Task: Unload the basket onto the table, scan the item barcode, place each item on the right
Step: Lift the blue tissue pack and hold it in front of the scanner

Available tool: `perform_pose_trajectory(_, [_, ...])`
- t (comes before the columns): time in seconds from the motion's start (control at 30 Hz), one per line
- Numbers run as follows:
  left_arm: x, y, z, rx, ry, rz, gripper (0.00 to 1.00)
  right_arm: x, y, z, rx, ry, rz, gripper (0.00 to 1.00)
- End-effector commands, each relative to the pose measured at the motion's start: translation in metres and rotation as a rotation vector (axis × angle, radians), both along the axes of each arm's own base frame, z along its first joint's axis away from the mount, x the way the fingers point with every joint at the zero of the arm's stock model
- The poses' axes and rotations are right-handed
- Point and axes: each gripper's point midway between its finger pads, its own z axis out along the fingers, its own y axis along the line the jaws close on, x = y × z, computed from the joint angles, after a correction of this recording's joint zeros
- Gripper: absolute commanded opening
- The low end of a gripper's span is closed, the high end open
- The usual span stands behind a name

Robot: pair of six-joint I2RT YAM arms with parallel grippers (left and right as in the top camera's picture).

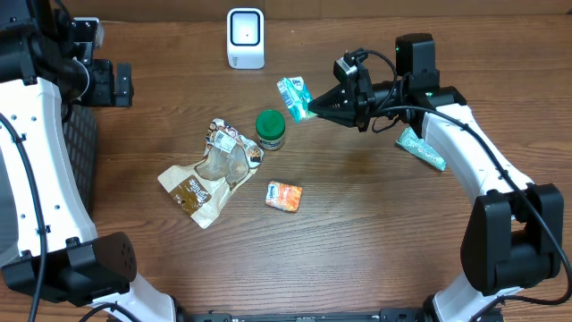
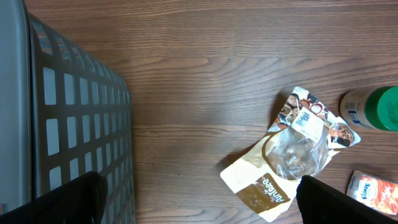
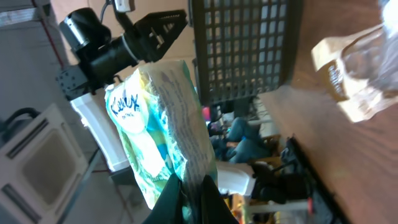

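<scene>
Your right jaws were clamped shut on the packet (image 1: 292,96), which stuck out just past their tips. It was a small crinkled pouch, white and teal-green, with printed lettering and a pressed seam down one side. The white scanner (image 1: 245,38) stood well beyond those tips, and the green-lidded jar (image 1: 270,128) sat near the packet. Your left jaws stood wide over the bench (image 1: 357,224), beside the black basket (image 2: 74,124).

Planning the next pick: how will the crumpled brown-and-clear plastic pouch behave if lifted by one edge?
The crumpled brown-and-clear plastic pouch lies creased and fairly flat, so it would probably sag floppily. Its glossy clear window suggests slippery film. It looks thinly filled, so likely light.
</scene>
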Motion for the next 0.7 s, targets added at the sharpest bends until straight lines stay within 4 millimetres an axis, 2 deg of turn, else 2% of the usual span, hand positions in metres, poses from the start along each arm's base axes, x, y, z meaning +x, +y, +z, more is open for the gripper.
perform_pose_trajectory(0.0, [0.001, 0.0, -0.001, 0.002, 0.0, -0.019, 1.0, 0.02, -0.001, -0.014, -0.112, -0.141, -0.115, 0.04])
perform_pose_trajectory(0.07, [0.001, 0.0, -0.001, 0.002, 0.0, -0.019, 1.0, 0.031, -0.009, -0.044, -0.265, -0.137, -0.207, 0.04])
perform_pose_trajectory(0.1, [0.001, 0.0, -0.001, 0.002, 0.0, -0.019, 0.99, 0.033, -0.012, -0.054, -0.317, -0.126, -0.23, 0.04])
perform_pose_trajectory(0.13, [0.001, 0.0, -0.001, 0.002, 0.0, -0.019, 1.0, 0.034, -0.019, -0.072, -0.419, -0.111, -0.263, 0.04])
perform_pose_trajectory(0.2, [0.001, 0.0, -0.001, 0.002, 0.0, -0.019, 1.0, 0.03, -0.025, -0.091, -0.527, -0.108, -0.274, 0.04])
perform_pose_trajectory(0.3, [0.001, 0.0, -0.001, 0.002, 0.0, -0.019, 1.0, 0.032, -0.033, -0.1, -0.618, -0.143, -0.284, 0.04])
perform_pose_trajectory(0.37, [0.001, 0.0, -0.001, 0.002, 0.0, -0.019, 0.99, 0.041, -0.044, -0.092, -0.708, -0.192, -0.307, 0.04])
perform_pose_trajectory(0.43, [0.001, 0.0, -0.001, 0.002, 0.0, -0.019, 1.0, 0.054, -0.057, -0.074, -0.814, -0.25, -0.346, 0.04])
perform_pose_trajectory(0.47, [0.001, 0.0, -0.001, 0.002, 0.0, -0.019, 0.99, 0.066, -0.064, -0.053, -0.883, -0.31, -0.374, 0.04])
perform_pose_trajectory(0.5, [0.001, 0.0, -0.001, 0.002, 0.0, -0.019, 1.0, 0.082, -0.071, -0.022, -0.96, -0.385, -0.424, 0.04])
perform_pose_trajectory(0.57, [0.001, 0.0, -0.001, 0.002, 0.0, -0.019, 1.0, 0.104, -0.075, 0.017, -1.042, -0.499, -0.496, 0.04])
perform_pose_trajectory(0.63, [0.001, 0.0, -0.001, 0.002, 0.0, -0.019, 1.0, 0.131, -0.074, 0.041, -1.125, -0.629, -0.574, 0.04])
perform_pose_trajectory(0.67, [0.001, 0.0, -0.001, 0.002, 0.0, -0.019, 1.0, 0.144, -0.07, 0.047, -1.17, -0.712, -0.593, 0.04])
